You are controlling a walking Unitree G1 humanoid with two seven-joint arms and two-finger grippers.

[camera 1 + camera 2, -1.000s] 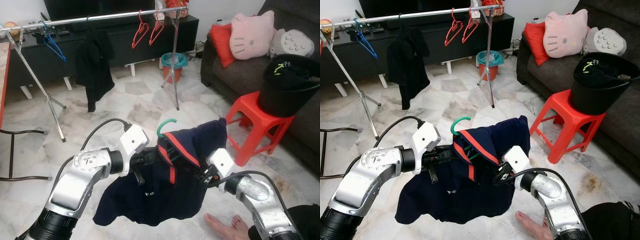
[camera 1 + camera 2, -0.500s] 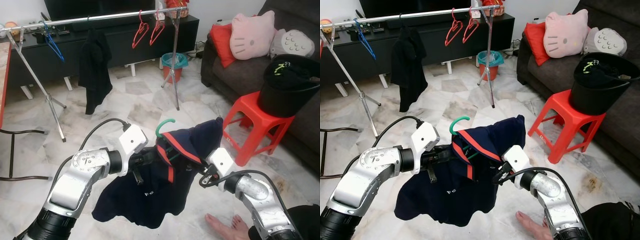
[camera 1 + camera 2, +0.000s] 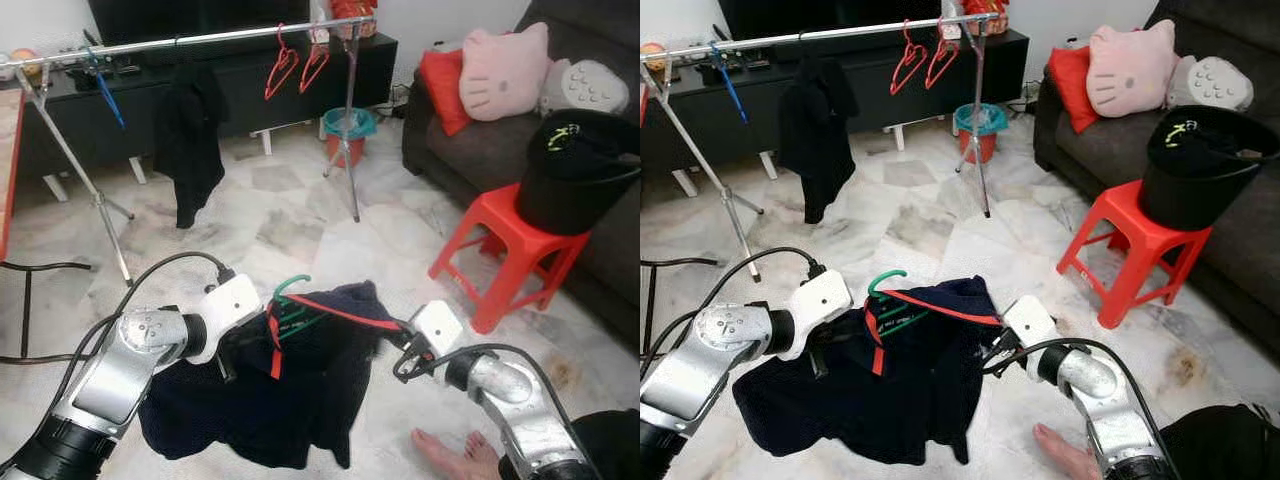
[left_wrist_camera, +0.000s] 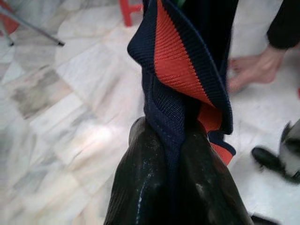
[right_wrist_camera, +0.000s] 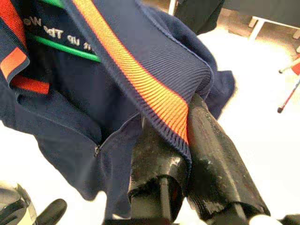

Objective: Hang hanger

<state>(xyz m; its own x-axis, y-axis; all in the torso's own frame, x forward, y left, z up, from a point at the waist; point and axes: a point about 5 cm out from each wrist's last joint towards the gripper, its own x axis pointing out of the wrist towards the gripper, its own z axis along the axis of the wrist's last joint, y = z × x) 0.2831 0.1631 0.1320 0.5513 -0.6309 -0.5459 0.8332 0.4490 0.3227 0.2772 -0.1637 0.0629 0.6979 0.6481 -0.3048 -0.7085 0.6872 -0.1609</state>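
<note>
Navy shirt [image 3: 300,390] on green hanger [image 3: 290,305], collar pinched between left end effector [image 4: 174,140] and right end effector [image 5: 180,136].

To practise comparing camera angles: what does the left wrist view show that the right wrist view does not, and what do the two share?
Left wrist view alone: a person's bare foot on the marble floor. Right wrist view alone: the green hanger inside the navy shirt, and the shirt's zip. Both: a gripper, left gripper or right gripper, shut on the shirt's orange-striped collar.

Green hanger [image 3: 292,300] inside navy shirt [image 3: 300,390]
</note>
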